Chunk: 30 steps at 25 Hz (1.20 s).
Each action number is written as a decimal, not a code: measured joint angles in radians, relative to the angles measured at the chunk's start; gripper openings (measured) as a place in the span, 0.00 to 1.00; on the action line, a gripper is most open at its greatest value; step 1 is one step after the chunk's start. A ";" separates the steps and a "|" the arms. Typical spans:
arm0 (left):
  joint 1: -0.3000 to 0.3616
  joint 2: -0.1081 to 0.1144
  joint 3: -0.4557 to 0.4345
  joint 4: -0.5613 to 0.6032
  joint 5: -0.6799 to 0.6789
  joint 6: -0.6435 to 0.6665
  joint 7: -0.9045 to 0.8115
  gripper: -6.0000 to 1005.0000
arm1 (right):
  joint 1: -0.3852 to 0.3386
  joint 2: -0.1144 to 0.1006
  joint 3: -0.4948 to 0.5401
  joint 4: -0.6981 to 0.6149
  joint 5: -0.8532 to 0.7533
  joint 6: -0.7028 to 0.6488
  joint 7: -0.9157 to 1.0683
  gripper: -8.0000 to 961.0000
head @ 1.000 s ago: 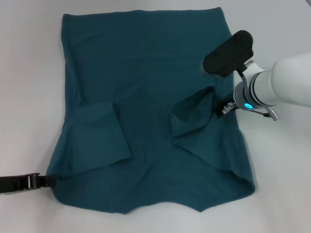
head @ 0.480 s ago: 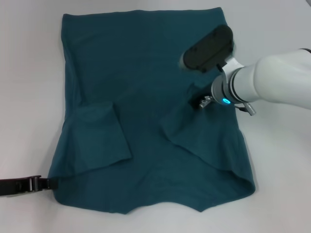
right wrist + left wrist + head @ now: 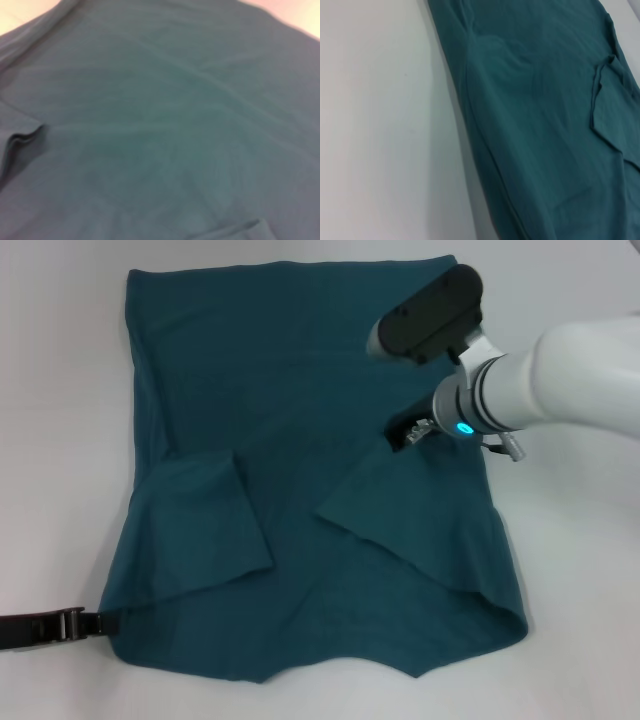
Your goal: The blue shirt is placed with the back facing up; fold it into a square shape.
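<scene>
At the far left of the head view, our left gripper (image 3: 70,622) lies low on the white table (image 3: 60,390), its tip just at the lower left corner of the blue shirt (image 3: 290,370). We cannot tell whether its fingers are spread or closed on the hem, since only a dark strap-like end shows.

Moving right, the shirt lies spread back-up across the middle of the table, hem toward the far side and neckline toward us. The left sleeve (image 3: 205,525) is already turned inward and lies flat on the body. The left wrist view shows that same long side edge of the shirt (image 3: 545,125) beside bare table (image 3: 380,125), with the folded sleeve seen farther off.

Further right, the right sleeve (image 3: 420,510) is also folded in over the body, though its flap looks looser and less flat. Our right gripper (image 3: 410,432) sits on top of it near its upper end; we cannot tell how its fingers stand. The right wrist view shows mostly teal cloth close up.

We judge that 2 sleeve folds are roughly in, and the lengthwise folds that would bring the shirt to a square are not yet done.
</scene>
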 joint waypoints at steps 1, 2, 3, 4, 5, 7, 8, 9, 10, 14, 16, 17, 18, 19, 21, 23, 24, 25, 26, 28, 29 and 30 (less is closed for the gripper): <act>0.002 0.000 0.000 0.001 0.000 0.003 0.000 0.01 | -0.020 -0.001 0.005 -0.049 -0.001 -0.046 0.000 0.01; 0.004 0.000 -0.001 0.002 0.000 0.004 0.000 0.01 | -0.051 -0.002 0.014 -0.125 -0.003 -0.121 -0.002 0.01; 0.005 0.000 -0.001 0.003 0.000 0.005 0.001 0.01 | -0.086 -0.002 0.023 -0.207 -0.003 -0.187 -0.003 0.01; 0.007 0.001 -0.001 0.005 0.000 0.005 0.001 0.01 | -0.118 -0.002 0.029 -0.275 -0.005 -0.245 -0.004 0.01; 0.008 0.002 -0.001 0.005 0.000 0.006 0.002 0.01 | -0.152 -0.003 0.036 -0.354 -0.004 -0.312 -0.004 0.01; 0.010 0.004 -0.001 0.006 0.000 0.006 0.002 0.01 | -0.206 -0.003 0.044 -0.481 -0.004 -0.448 -0.003 0.01; 0.010 0.005 -0.001 0.006 0.000 0.006 0.002 0.01 | -0.227 -0.003 0.047 -0.538 -0.006 -0.526 -0.002 0.01; 0.010 0.006 -0.002 0.006 0.000 0.006 0.002 0.01 | -0.247 -0.004 0.050 -0.592 -0.008 -0.594 -0.002 0.01; 0.010 0.007 -0.002 0.006 0.001 0.006 0.002 0.01 | -0.279 -0.005 0.050 -0.667 -0.012 -0.722 -0.003 0.01; 0.005 0.012 -0.001 0.006 0.006 0.007 0.002 0.01 | -0.312 -0.002 0.036 -0.725 -0.018 -0.844 -0.009 0.01; 0.002 0.014 0.002 0.006 0.007 0.007 0.002 0.01 | -0.330 -0.001 0.014 -0.743 -0.026 -0.885 -0.012 0.04; 0.001 0.015 0.003 0.006 0.008 0.007 0.002 0.01 | -0.349 0.000 -0.028 -0.764 -0.042 -0.909 -0.019 0.07; -0.001 0.016 0.004 0.006 0.008 0.008 0.002 0.01 | -0.349 0.000 -0.028 -0.764 -0.042 -0.909 -0.019 0.10; -0.003 0.018 0.004 0.006 0.008 0.008 0.002 0.01 | -0.359 0.000 -0.050 -0.778 -0.052 -0.914 -0.023 0.13; -0.008 0.021 0.005 0.004 0.008 0.009 -0.001 0.01 | -0.377 0.001 -0.092 -0.812 -0.075 -0.927 -0.031 0.19; -0.013 0.022 0.005 0.001 0.008 0.009 -0.003 0.01 | -0.389 0.001 -0.124 -0.847 -0.093 -0.940 -0.035 0.25; -0.016 0.023 0.005 -0.001 0.008 0.009 -0.005 0.01 | -0.392 0.001 -0.136 -0.863 -0.101 -0.948 -0.035 0.28; -0.018 0.023 0.005 -0.001 0.009 0.009 -0.005 0.01 | -0.393 0.001 -0.147 -0.876 -0.107 -0.959 -0.036 0.31; -0.020 0.023 0.006 -0.001 0.009 0.009 -0.007 0.01 | -0.393 0.001 -0.154 -0.886 -0.110 -0.967 -0.038 0.34; -0.023 0.022 0.006 -0.001 0.009 0.009 -0.010 0.01 | -0.388 0.001 -0.172 -0.896 -0.114 -0.995 -0.042 0.40; -0.024 0.022 0.006 -0.002 0.010 0.009 -0.011 0.01 | -0.386 0.002 -0.185 -0.898 -0.115 -1.010 -0.043 0.44; -0.025 0.021 0.006 -0.002 0.010 0.009 -0.012 0.01 | -0.384 0.003 -0.199 -0.900 -0.120 -1.019 -0.044 0.47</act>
